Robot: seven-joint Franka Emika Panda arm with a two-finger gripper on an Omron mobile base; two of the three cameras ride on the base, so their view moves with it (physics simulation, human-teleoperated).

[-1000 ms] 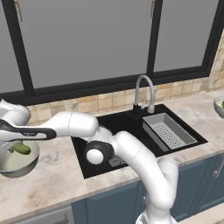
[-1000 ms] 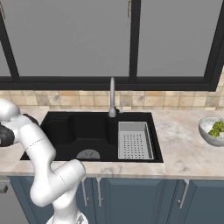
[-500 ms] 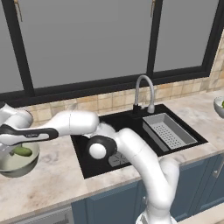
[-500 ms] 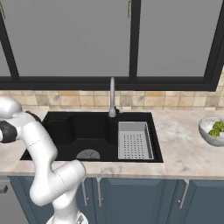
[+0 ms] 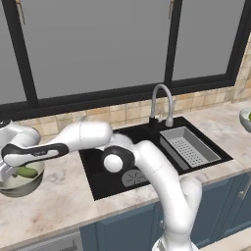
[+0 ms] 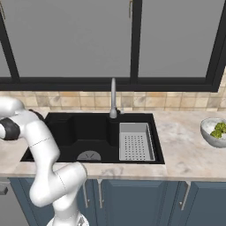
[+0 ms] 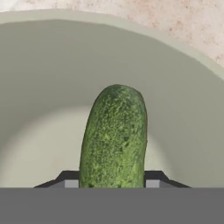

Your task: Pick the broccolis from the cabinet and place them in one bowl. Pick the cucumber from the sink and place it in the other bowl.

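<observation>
Arm has shifted slightly right and lowered over last second; hand (image 7: pixel 112 186) now down inside olive-grey bowl (image 5: pixel 19 186) on desk (image 5: pixel 63 206). Hand still clenched on cucumber (image 7: pixel 114 135), not released. Broccolis (image 6: pixel 217 129) already in glassy bowl (image 6: pixel 207 134). Release likely next.

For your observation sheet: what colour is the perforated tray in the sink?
Light grey; the perforated tray shows best in the right base view.

We see a speckled dark-green cucumber (image 7: pixel 114 135) in the olive-grey bowl (image 7: pixel 183 100), on beige-mottled counter (image 5: pixel 59 201).
</observation>
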